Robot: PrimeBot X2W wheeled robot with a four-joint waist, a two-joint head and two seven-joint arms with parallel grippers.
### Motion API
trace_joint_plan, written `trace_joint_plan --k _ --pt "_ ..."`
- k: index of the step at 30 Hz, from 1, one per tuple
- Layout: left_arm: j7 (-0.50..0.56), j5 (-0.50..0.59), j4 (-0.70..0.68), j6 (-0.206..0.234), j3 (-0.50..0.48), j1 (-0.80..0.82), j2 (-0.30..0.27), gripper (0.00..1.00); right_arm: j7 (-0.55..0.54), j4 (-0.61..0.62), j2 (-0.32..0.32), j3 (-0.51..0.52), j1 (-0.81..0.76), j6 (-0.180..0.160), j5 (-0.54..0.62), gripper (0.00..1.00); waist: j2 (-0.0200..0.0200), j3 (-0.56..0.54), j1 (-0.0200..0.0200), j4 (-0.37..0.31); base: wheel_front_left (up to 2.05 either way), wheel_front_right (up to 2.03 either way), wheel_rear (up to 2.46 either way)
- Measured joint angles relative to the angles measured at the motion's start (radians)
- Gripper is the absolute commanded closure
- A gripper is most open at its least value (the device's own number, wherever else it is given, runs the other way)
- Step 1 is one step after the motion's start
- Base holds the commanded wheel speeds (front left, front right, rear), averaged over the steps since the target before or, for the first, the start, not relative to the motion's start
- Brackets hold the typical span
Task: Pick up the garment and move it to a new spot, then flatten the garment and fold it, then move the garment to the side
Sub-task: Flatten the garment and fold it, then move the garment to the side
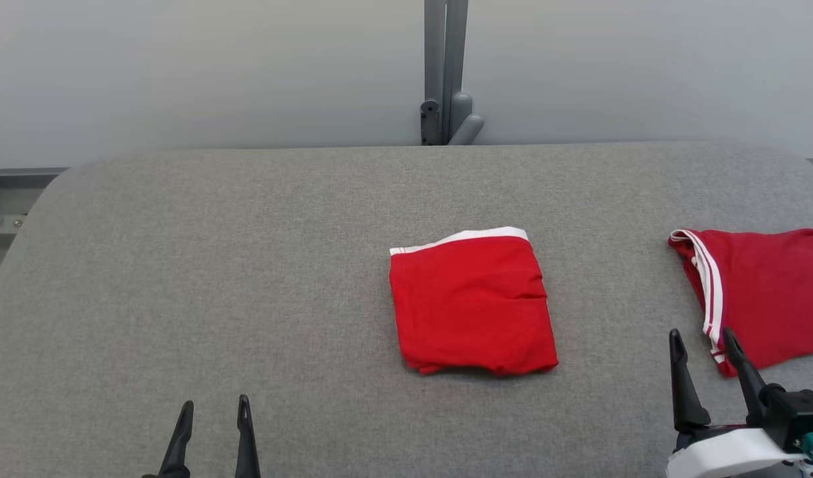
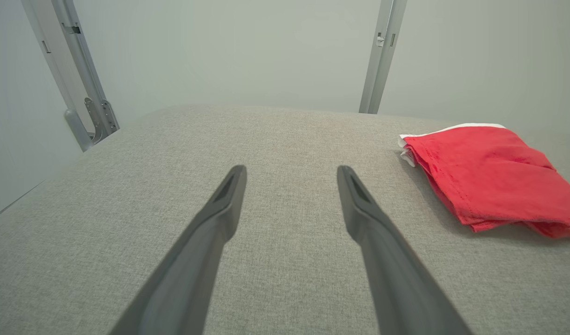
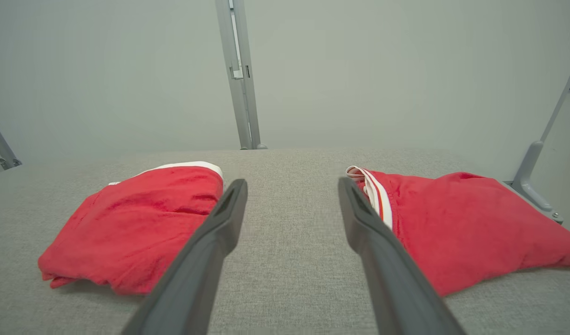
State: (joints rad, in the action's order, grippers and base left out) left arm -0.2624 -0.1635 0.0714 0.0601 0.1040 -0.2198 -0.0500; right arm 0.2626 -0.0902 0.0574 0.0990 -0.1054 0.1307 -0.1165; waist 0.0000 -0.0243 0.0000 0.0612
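Head view: the folded red garment (image 1: pixel 472 305) sits about mid-bench, a bit right of centre, packed into a neat rectangle with its white band along the far edge. The grey fabric bench (image 1: pixel 247 265) has a second red garment (image 1: pixel 771 292) over at the right edge. That one has white stripes down its left side and lies looser. The left hand (image 1: pixel 215 402) is at the near left, fingers apart and holding nothing, well away from both pieces. The right hand (image 1: pixel 703 333) is at the near right, fingers apart too. One fingertip lines up with the striped hem, but whether it actually touches is anyone's guess. A grey post (image 1: pixel 446 66) stands behind the far edge.

Left wrist view: the two fingers are spread over bare bench, with the folded garment off to the right and a bit farther away.

Right wrist view: the fingers are spread wide with plain bench between them, the folded garment on the left and the striped one on the right.
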Motion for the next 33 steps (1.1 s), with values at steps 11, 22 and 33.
trace_joint_plan --k 11,22,33 --pt "0.0 -0.004 0.0 0.002 0.019 0.0 0.0 0.0 0.0 -0.06 0.0 0.029 -0.013 0.0 -0.007 0.0 0.0 -0.013 0.0 -0.011 0.0 0.0 0.0" --pt "0.0 -0.007 0.002 0.003 0.023 0.0 0.0 0.0 0.0 -0.091 -0.001 0.011 -0.008 0.0 -0.042 0.0 0.0 -0.01 0.0 -0.012 0.0 0.0 0.0" --pt "0.0 -0.007 0.008 0.003 0.025 0.0 0.0 0.0 -0.34 -0.077 0.066 -0.147 0.136 0.0 -0.231 0.0 0.0 0.0 0.0 -0.014 0.0 0.0 0.0"
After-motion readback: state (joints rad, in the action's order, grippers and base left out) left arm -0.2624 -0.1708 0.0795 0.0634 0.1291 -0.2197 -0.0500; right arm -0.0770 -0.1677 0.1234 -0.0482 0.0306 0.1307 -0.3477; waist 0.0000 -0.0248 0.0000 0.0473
